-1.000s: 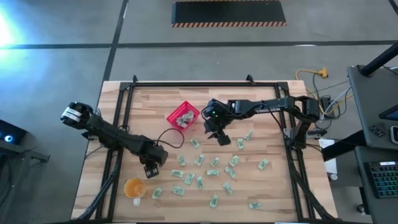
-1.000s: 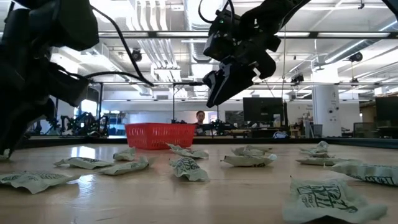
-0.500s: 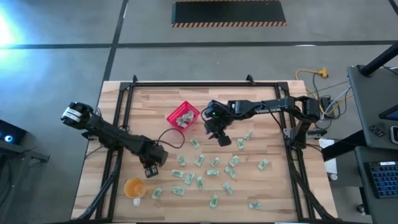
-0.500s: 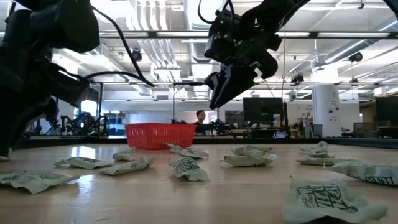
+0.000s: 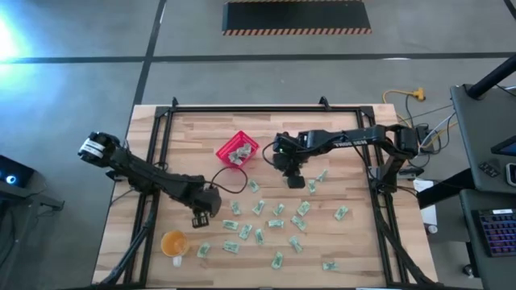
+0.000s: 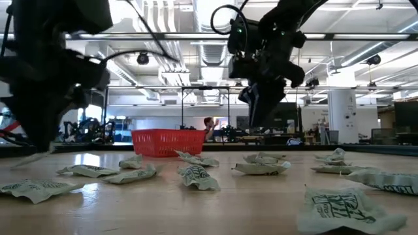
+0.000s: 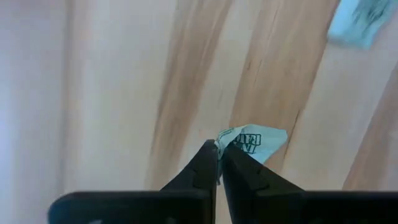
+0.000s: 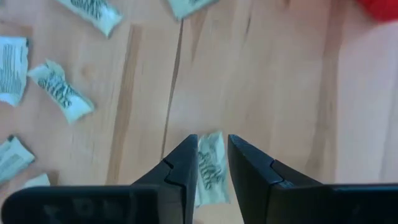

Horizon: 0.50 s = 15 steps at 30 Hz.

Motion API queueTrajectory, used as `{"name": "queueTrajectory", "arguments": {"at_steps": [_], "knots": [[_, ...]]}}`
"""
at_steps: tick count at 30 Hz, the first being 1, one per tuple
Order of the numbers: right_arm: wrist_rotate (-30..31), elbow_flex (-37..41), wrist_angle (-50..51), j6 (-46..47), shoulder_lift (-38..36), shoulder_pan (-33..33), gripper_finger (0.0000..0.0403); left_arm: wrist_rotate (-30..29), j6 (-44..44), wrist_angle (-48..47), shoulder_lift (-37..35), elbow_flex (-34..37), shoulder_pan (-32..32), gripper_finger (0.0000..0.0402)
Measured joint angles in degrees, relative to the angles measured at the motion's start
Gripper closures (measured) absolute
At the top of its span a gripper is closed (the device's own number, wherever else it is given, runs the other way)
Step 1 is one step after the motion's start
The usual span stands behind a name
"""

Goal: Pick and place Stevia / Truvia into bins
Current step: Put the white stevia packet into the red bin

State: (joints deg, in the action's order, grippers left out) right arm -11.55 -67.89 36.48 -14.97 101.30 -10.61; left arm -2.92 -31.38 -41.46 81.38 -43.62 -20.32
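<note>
Pinching one corner of a Stevia packet (image 7: 252,142), the left claw (image 5: 202,216) has its fingers (image 7: 202,169) closed almost tip to tip; the rest of the packet sticks out past the tips over bare counter (image 5: 355,242). In the high view this claw sits between 8 and 9 o'clock from the counter's middle, just at 1 o'clock of the orange cup (image 5: 173,242).

The right claw (image 5: 295,179) is near the counter's centre, at roughly 4 o'clock from the red basket (image 5: 236,150). Its fingers (image 8: 181,168) stand a little apart, and a packet (image 8: 210,168) shows in the gap between them; whether they touch it cannot be told. The low view shows this claw (image 6: 256,111) raised above the counter, pointing down.

The red basket lies at 11 o'clock from centre and holds a few pale packets. The loose packets (image 5: 278,222) are scattered over the counter from centre out toward 5 and 6 o'clock, mostly apart from one another, several crumpled. One more lies just beside the orange cup at 4 o'clock from it.

A person (image 6: 209,124) shows in the room beyond the basket in the low view.
</note>
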Motion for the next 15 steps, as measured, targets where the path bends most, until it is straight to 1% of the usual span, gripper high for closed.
{"name": "queueTrajectory", "arguments": {"at_steps": [3,6,8,13,15], "knots": [[0.01,1.82,-0.09,0.66,0.0,0.0,0.033,-5.2,4.86,-0.12,-0.02,-2.19,0.02,0.0401],[0.0,3.36,-0.06,1.85,0.0,-0.02,0.0334,-13.4,10.64,-0.1,-0.09,-4.51,0.02,0.0401],[0.01,4.16,-0.11,2.6,-0.04,-0.04,0.0335,-20.97,14.74,-0.06,-0.09,-5.96,0.06,0.0401],[0.0,5.6,-0.48,5.69,-1.17,-0.04,0.0335,-43.66,23.2,1.0,-0.11,-8.08,0.71,0.0401],[0.02,6.13,-1.19,7.22,-1.91,0.04,0.0335,-49.49,25.99,1.46,-0.13,-8.21,1.74,0.0401]]}}
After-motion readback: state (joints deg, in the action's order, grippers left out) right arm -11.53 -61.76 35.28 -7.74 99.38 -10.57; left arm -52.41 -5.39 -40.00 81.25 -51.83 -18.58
